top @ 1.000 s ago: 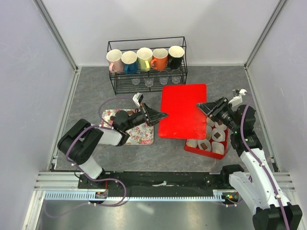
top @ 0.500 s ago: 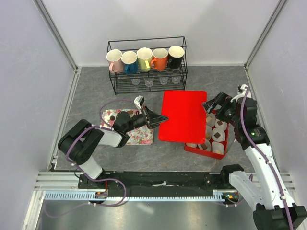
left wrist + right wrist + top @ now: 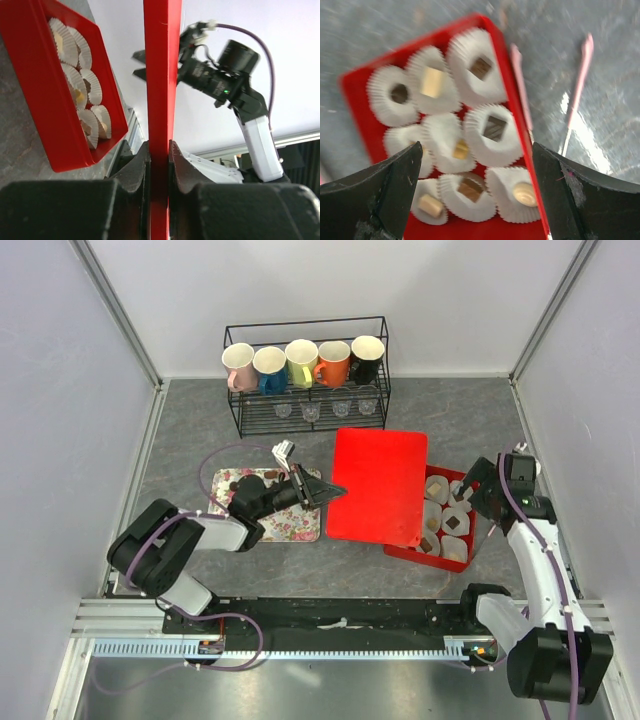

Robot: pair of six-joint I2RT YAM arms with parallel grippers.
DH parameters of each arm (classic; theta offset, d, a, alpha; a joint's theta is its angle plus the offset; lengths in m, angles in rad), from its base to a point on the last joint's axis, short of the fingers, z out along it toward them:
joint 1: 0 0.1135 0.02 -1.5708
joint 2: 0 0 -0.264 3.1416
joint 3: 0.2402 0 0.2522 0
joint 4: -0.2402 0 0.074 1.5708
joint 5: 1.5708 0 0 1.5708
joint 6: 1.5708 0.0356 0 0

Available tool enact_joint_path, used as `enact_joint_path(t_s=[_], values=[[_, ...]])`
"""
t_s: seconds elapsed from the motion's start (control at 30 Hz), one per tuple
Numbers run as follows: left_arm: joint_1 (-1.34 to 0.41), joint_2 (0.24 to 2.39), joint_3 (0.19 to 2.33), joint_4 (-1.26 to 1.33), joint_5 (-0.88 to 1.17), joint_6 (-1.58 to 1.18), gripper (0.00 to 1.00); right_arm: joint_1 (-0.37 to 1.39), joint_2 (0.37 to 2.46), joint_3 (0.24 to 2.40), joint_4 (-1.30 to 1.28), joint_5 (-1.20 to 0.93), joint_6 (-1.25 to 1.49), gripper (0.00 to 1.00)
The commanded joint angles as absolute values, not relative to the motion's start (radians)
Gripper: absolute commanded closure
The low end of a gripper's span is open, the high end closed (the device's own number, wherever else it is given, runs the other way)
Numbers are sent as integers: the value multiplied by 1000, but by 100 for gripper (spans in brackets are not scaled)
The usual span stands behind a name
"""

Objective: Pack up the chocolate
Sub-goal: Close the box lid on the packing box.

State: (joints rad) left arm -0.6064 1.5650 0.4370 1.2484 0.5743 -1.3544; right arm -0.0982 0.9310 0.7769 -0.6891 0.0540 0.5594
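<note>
On the worktop [image 3: 200,440], the lid [image 3: 378,485] is overlapping the box [image 3: 398,551] at right, whose cups [image 3: 470,45] are holding chocolates [image 3: 494,128]; a tray [image 3: 300,525] is lying left, a mug rack [image 3: 305,415] standing behind.

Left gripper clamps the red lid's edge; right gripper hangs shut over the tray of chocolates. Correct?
No: the right gripper hangs open over the tray of chocolates, per the right wrist view. The left gripper does clamp the red lid.
</note>
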Motion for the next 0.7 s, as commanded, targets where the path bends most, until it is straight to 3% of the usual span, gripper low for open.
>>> enact_joint_path(t_s=[0.0,0.23,0.4,0.67], values=[[-594,1494,445,1221,555,-1238,98,-118,939,721,-677,80,557,2],[-572,1482,428,1192,563,-1235,98,-120,977,640,-580,5,565,2],[-548,1456,414,1161,568,-1229,98,-117,1023,600,-454,-176,555,2],[-534,1364,408,1013,534,-1155,98,-6,1045,581,-290,-294,635,5]])
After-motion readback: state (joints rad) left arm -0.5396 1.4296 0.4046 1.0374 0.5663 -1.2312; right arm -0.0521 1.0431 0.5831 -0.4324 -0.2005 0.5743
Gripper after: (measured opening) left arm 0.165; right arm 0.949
